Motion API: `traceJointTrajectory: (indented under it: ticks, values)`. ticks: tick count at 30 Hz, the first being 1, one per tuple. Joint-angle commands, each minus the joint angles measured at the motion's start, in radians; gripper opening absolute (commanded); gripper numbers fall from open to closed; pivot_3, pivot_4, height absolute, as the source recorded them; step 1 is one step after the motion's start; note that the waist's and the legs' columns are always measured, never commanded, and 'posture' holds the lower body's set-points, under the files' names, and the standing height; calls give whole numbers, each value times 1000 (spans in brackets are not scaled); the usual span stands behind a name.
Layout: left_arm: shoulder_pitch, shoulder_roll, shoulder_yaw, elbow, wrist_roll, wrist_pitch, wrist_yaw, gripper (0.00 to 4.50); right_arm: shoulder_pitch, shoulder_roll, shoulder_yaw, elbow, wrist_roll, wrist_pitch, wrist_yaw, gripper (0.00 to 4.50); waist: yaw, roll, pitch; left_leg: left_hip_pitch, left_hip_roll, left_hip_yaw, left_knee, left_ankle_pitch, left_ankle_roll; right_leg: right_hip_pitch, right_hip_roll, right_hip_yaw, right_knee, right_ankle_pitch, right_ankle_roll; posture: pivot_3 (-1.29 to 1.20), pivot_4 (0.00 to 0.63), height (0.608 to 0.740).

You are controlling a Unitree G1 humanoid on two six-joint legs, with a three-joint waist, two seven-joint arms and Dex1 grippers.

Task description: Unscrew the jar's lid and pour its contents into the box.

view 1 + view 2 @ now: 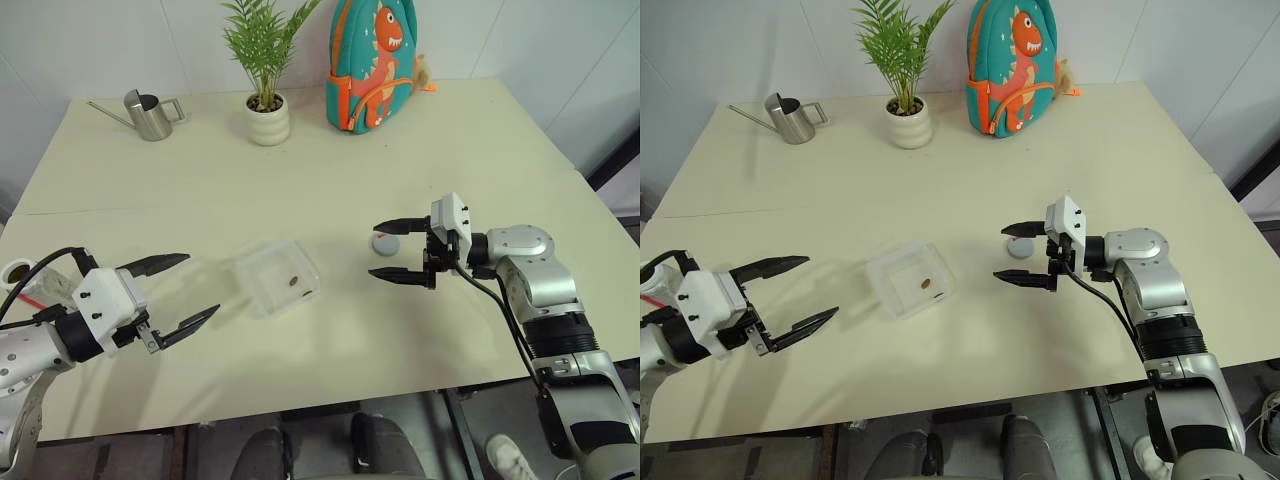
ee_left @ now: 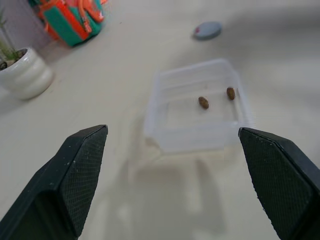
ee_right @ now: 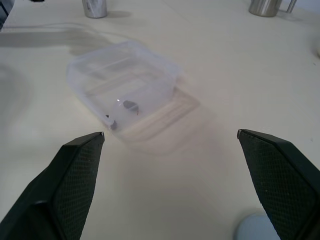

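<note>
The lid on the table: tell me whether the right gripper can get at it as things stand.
Probably yes. The lid lies flat on bare table right beside the open right gripper, with nothing between them; the box sits well off to the side.

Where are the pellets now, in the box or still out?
In. Two brown pellets lie on the floor of the clear box; the grey lid rests on the table beyond it.

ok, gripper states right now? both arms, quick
Left gripper: open, holding nothing, fingers spread just short of the box.
Right gripper: open, holding nothing, fingers spread in the air, higher than the lid lying on the table.
</note>
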Motion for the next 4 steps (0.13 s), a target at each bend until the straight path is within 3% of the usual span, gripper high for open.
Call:
traceJointTrajectory:
  ticks: [1, 4]
  values:
    - [-20, 8, 13, 18, -15, 3, -17, 4463, 11, -16, -27, -40, 18, 5, 8, 4500, 2, 0, 0, 0, 0, 0, 0, 0, 0, 0, 0, 0, 0, 0, 0, 0, 150, 740]
    - [-32, 11, 14, 23, -19, 11, -29, 4463, 9, -9, -35, -47, 24, 22, -6, 4500, 5, 0, 0, 0, 0, 0, 1, 0, 0, 0, -1, -1, 0, 0, 0, 0, 150, 740]
